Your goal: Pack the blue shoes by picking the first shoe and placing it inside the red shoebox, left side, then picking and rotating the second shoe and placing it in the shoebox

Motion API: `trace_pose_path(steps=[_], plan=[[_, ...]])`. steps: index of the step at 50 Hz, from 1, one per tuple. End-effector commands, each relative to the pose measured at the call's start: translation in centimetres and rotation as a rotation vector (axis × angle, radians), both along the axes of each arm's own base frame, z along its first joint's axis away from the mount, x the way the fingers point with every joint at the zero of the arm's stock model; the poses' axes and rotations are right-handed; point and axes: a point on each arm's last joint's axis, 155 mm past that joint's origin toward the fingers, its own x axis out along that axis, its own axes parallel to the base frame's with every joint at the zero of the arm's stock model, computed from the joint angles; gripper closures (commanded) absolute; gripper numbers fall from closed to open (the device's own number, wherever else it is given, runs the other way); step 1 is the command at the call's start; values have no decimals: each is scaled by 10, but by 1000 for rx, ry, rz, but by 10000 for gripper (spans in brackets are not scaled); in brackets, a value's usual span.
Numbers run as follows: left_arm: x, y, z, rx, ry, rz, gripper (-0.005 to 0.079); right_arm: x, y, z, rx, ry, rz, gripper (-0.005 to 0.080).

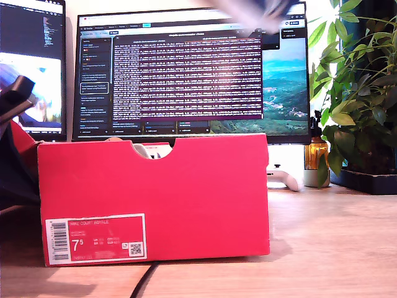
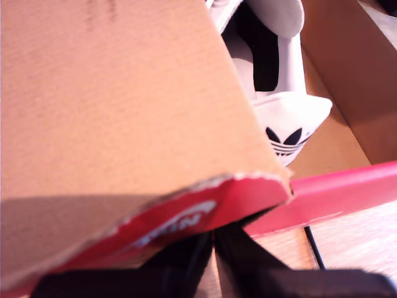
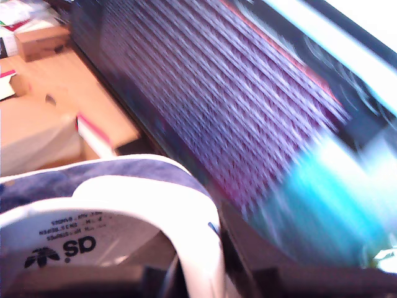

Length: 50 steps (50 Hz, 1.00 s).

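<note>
The red shoebox (image 1: 186, 198) stands on the wooden table with its notch and white "7.5" label (image 1: 96, 239) facing the exterior view. One blue shoe (image 2: 282, 115) lies inside it, showing its white heel tab with a black logo. My first gripper (image 2: 214, 242) is shut on the edge of the separate red lid (image 2: 186, 217), which is tilted up over the box (image 2: 347, 189). The other blue shoe (image 3: 124, 180) is gripped at its navy collar by my second gripper (image 3: 198, 270), high up in front of the monitor; in the exterior view it is a blur (image 1: 260, 12) at the top.
A large monitor (image 1: 186, 68) stands right behind the box, with a second screen (image 1: 31, 62) at the exterior view's left. A plant (image 1: 363, 93), an amber bottle (image 1: 316, 158) and a white controller (image 1: 282, 177) are at the exterior view's right. A black cable (image 1: 144, 279) runs in front of the box.
</note>
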Motion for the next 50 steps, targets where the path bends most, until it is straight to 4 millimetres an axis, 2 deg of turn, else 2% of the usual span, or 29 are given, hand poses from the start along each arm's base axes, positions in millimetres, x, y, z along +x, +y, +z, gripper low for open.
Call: trace_pose_path(steps=[1,9,13,21,27,33,41,50], plan=[[-1,0,-2,-1,4,-3,762,1,19,9,-34,-67,53,762],[-1,0,-2,-1,4,-3,762,11,48,-17,-154,-103,130,762],[-1,0,-3,-1,4,-3,762,18,56,-31,-191,-97,132,762],[-1,0,-3,-1,4,-3,762,23,63,-67,-252,-33,148,762],[-1,0,-2,-1,4,-3,762,21,60,-100,-326,47,158,762],[-1,0,-3,-1,4,-3,762,20,59,-121,-351,103,164,763],[-1,0,-3,-1,4,-3,762,21,62,-136,-372,131,168,763],[-1,0,-2,-1,4,-3,762,18,75,-146,-400,127,212,763]])
